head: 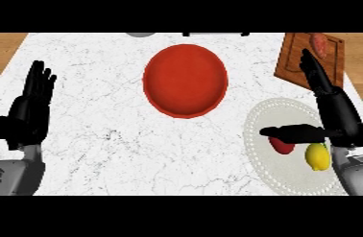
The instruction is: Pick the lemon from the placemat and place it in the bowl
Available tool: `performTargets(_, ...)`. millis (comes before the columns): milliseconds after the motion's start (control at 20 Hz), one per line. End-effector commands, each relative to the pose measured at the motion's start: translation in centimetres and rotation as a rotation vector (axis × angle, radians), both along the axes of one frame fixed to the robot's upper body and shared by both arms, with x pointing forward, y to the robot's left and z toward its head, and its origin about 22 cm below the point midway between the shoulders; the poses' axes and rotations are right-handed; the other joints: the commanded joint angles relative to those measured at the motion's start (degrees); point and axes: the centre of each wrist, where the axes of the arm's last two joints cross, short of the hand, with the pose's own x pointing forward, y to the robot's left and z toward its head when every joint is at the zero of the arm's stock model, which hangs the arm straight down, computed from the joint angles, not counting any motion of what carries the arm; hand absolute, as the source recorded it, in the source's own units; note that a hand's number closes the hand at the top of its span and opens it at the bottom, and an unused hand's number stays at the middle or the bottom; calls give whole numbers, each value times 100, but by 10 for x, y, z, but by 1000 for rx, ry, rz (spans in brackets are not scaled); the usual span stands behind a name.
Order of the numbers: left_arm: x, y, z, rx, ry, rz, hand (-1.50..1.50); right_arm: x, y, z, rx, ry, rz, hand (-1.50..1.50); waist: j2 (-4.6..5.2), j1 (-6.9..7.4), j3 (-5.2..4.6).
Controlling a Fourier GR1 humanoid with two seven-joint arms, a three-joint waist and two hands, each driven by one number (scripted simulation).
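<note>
A yellow lemon (318,157) lies on the round white placemat (280,176) at the lower right, beside a small red fruit (282,146). My right hand (333,111) hovers over the placemat with fingers straight and pointing away, thumb stretched left above the red fruit; it is open and holds nothing, with the lemon just below its wrist. The red bowl (186,80) sits at the centre back of the marble counter, with nothing in it. My left hand (30,109) rests open at the left edge, fingers up.
A wooden cutting board (294,58) with a reddish item (320,44) on it lies at the back right, partly behind my right hand's fingers. A grey object (140,34) and a dark strip show at the counter's far edge.
</note>
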Motion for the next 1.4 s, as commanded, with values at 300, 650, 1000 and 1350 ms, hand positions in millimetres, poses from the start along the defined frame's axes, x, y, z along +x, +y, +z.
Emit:
performTargets(300, 10, 14, 43, 20, -50, -44, 0, -80, 45, -41, -280, -159, -195, -150, 6, -8, 12)
performTargets(650, -1, 19, 24, 17, -57, -47, 0, -111, 12, 25, -557, 31, -347, -150, 5, -69, -5)
performTargets(1000, 5, 15, 32, 17, -67, -66, 0, -128, 9, 69, -825, 398, -278, -150, 32, 15, -3)
performTargets(1350, 9, 30, 29, 4, -64, -67, 0, -140, 16, 100, -935, 617, -176, -150, 42, 37, 11)
